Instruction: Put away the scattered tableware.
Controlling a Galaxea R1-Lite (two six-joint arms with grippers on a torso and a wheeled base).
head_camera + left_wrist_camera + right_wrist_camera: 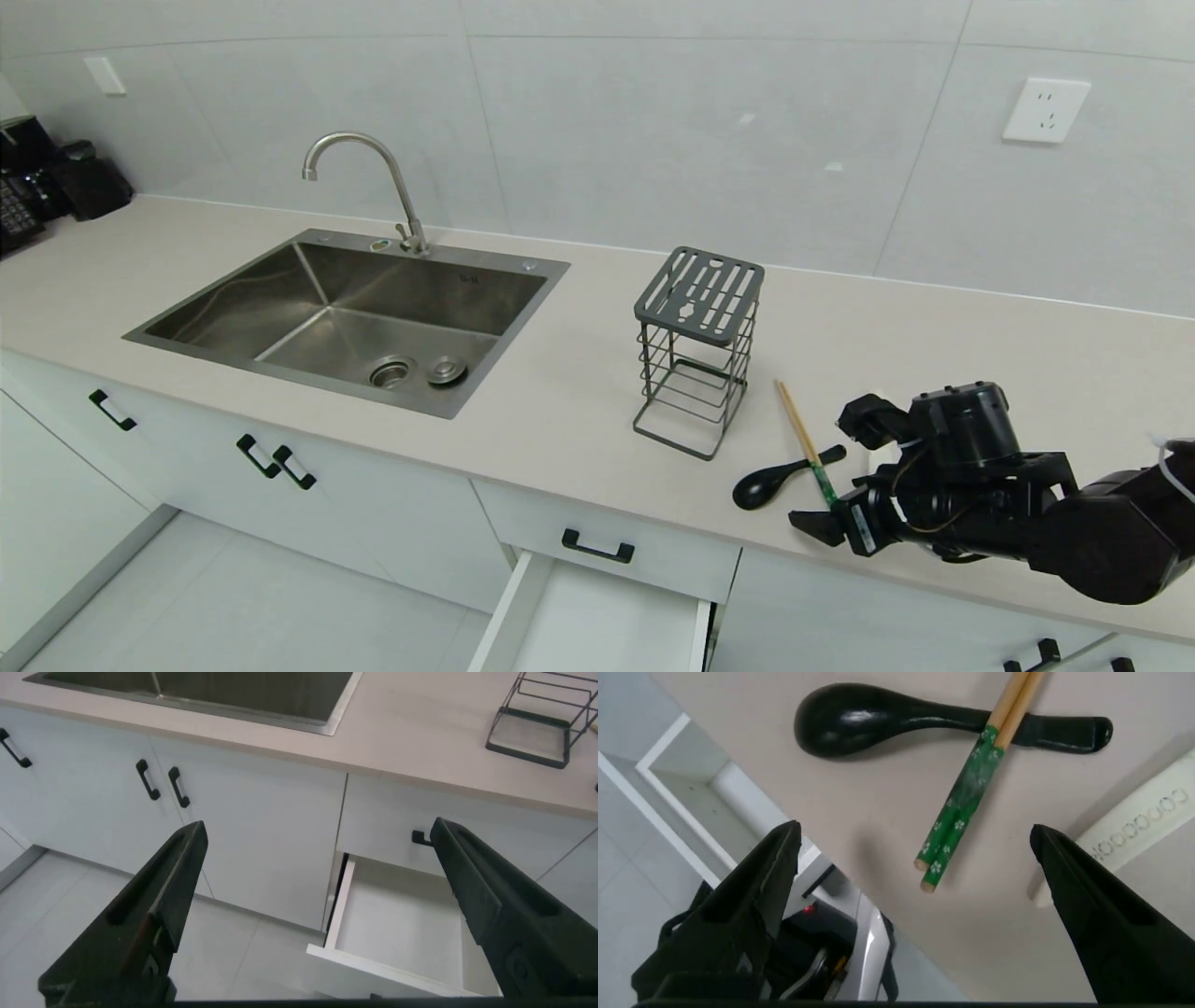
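A black spoon (775,481) lies on the beige countertop (579,392), with a pair of wooden chopsticks (803,439) with green tips lying across its handle. My right gripper (845,471) stands open just right of them, low over the counter. In the right wrist view the spoon (878,719) and chopsticks (971,784) lie ahead of the open right gripper (915,915), nothing between its fingers. A dark wire cutlery rack (695,350) stands upright behind them. My left gripper (318,924) hangs open in front of the cabinets, above an open drawer (402,933).
A steel sink (485,264) with a faucet (403,205) sits at the counter's left. A white perforated object (1139,821) lies beside the chopsticks. The open white drawer (597,616) juts out below the counter edge. Black appliances (56,182) stand far left.
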